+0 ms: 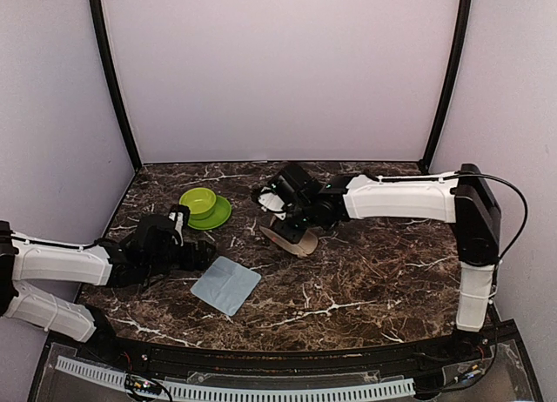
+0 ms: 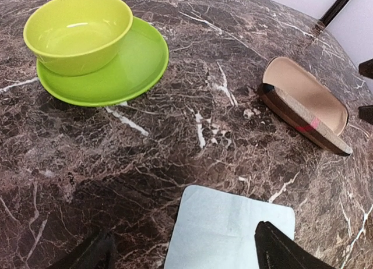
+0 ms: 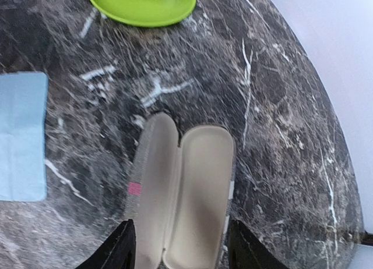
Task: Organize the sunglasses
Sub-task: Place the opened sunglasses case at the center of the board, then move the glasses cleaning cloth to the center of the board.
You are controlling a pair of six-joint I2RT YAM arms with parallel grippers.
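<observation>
Left tool (image 2: 186, 254) wide by blue cloth (image 2: 230, 225), right tool (image 3: 183, 248) parted astride open case (image 3: 198, 181) (lengthwise along the tool)

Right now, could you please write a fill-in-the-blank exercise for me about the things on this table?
1. The green bowl stands on a green ____.
2. The glasses case lies ____, with nothing inside it.
3. The square cloth is light ____.

Missing words: plate; open; blue.
</observation>
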